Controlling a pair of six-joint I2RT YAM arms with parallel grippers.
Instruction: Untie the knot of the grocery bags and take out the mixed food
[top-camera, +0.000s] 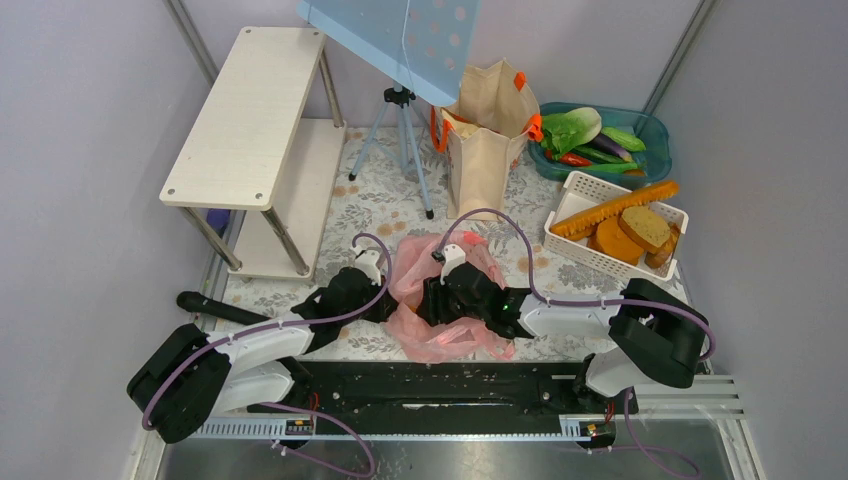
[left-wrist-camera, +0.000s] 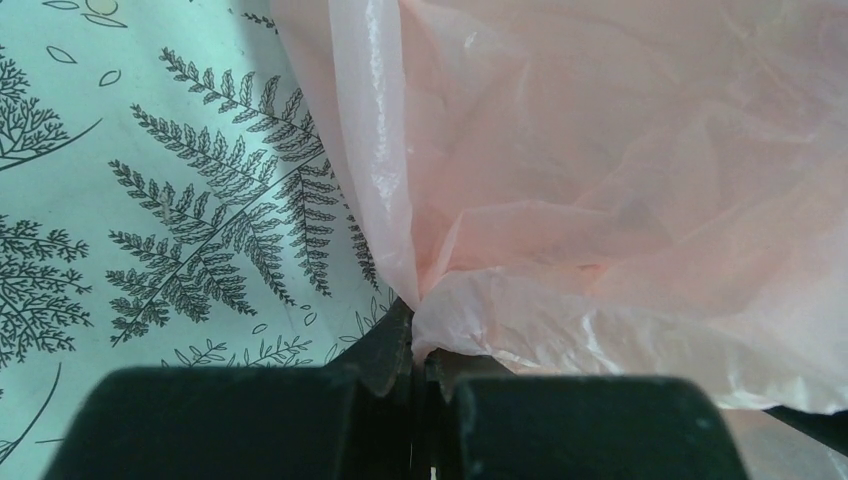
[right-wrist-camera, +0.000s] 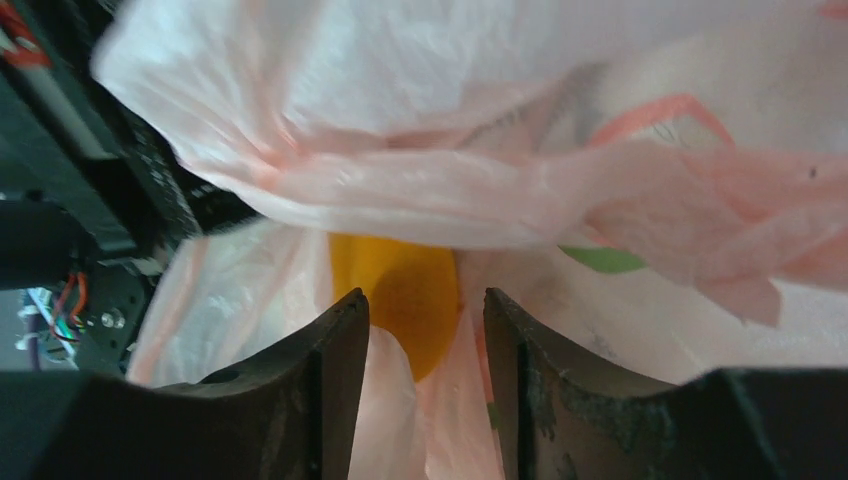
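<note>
The pink grocery bag (top-camera: 440, 290) lies crumpled on the fern-print table between my two grippers. My left gripper (top-camera: 388, 303) is at its left edge. In the left wrist view the left gripper (left-wrist-camera: 420, 345) is shut on a pinched fold of the pink bag (left-wrist-camera: 600, 200). My right gripper (top-camera: 432, 300) is pushed into the bag from the right. In the right wrist view the right gripper (right-wrist-camera: 425, 300) is open, with pink film and a yellow-orange food piece (right-wrist-camera: 395, 280) between the fingertips. A green bit (right-wrist-camera: 600, 260) shows through the plastic. Other food is hidden.
A beige tote with orange handles (top-camera: 485, 140) stands at the back. Right of it are a teal bin of toy vegetables (top-camera: 655, 135) and a white basket of breads (top-camera: 575, 190). A tripod (top-camera: 400, 130) and a white shelf (top-camera: 250, 110) stand at the back left.
</note>
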